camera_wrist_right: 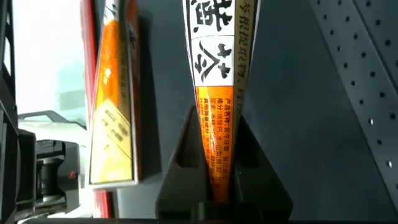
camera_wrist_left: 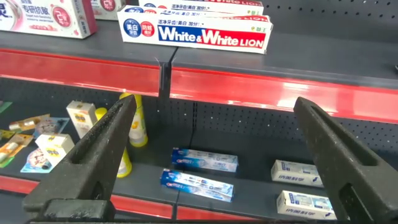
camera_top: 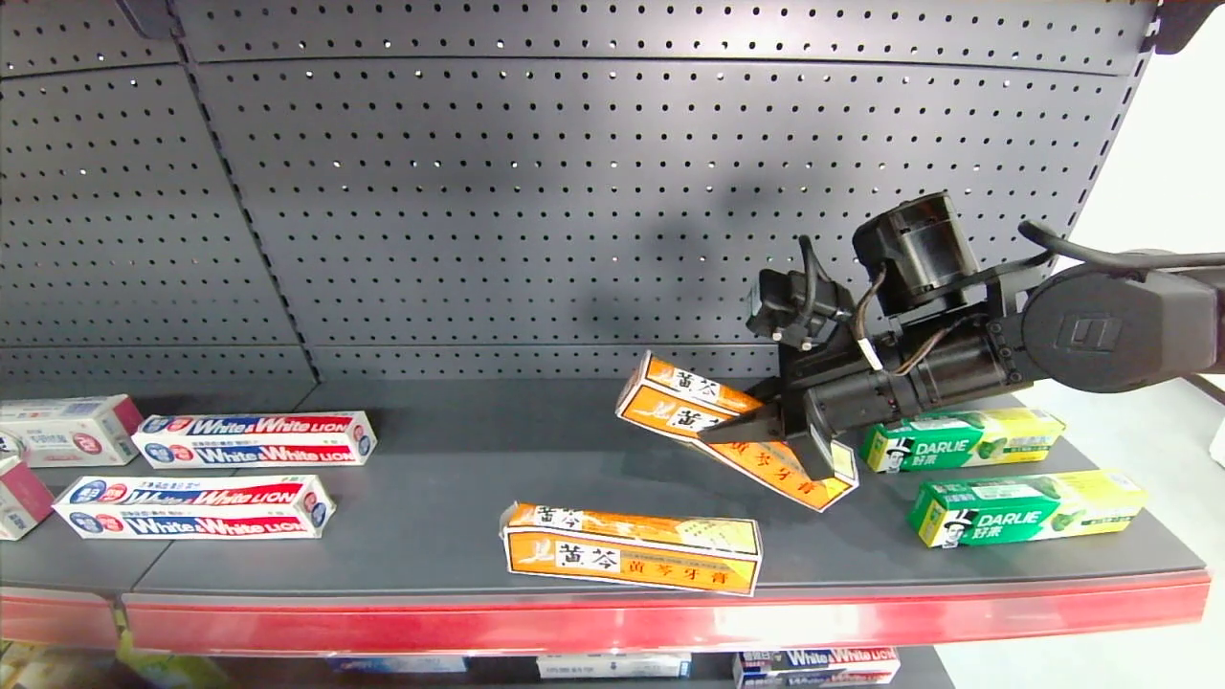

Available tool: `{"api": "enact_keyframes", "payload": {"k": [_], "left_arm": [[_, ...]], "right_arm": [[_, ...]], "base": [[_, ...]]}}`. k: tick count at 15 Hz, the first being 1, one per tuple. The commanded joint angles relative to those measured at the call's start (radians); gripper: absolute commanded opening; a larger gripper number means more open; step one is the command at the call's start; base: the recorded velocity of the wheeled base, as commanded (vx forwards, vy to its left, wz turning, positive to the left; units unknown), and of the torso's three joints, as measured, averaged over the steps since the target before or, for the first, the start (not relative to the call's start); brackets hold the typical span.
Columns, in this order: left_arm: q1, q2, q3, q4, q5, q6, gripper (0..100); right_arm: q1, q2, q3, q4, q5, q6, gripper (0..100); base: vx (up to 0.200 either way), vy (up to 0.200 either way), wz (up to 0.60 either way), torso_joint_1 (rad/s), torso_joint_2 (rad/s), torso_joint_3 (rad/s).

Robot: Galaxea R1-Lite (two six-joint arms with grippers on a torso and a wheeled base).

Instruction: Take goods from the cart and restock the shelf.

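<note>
Upper shelf of matt grey sheet steel, with a perforated back panel and a glossy red strip along its front edge. The right gripper has its black, wedge-shaped fingers pressed flat against the two broad faces of a long orange carton, which it holds over the right-centre of the deck near the back edge. The carton is tilted, and whether its lower end touches the deck is unclear. Its label is a white panel with black brush characters above fine orange-ground print; the wording is not transcribed here. A second orange carton of the same pattern lies flat just behind the front edge, mid-shelf. Two green cartons with yellow ends lie flat toward the right edge, one behind the other. Two white cartons with red and blue banding lie likewise toward the left edge, with a pink-and-white carton beyond them at the left rear corner. The left gripper sits below the red strip, its ribbed black fingers spread wide with nothing between them. It faces a lower shelf that carries blue-and-white cartons, white cartons and a yellow bottle.
</note>
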Motion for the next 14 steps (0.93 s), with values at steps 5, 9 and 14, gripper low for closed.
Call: {"api": "enact_keyframes", "payload": {"k": [5, 9, 14], "left_arm": [[-0.001, 0.001, 0.000, -0.001, 0.000, 0.000, 100], [0.001, 0.001, 0.000, -0.001, 0.000, 0.000, 100], [0.001, 0.001, 0.000, -0.001, 0.000, 0.000, 100]], "right_arm": [[-0.006, 0.067, -0.157, 0.086, 0.001, -0.013, 0], [0.000, 0.137, -0.250, 0.143, 0.001, -0.025, 0], [0.004, 0.211, -0.316, 0.162, 0.001, -0.050, 0]], "base": [[0.000, 0.000, 0.00, 0.000, 0.00, 0.000], [0.000, 0.000, 0.00, 0.000, 0.00, 0.000], [0.000, 0.000, 0.00, 0.000, 0.00, 0.000]]}}
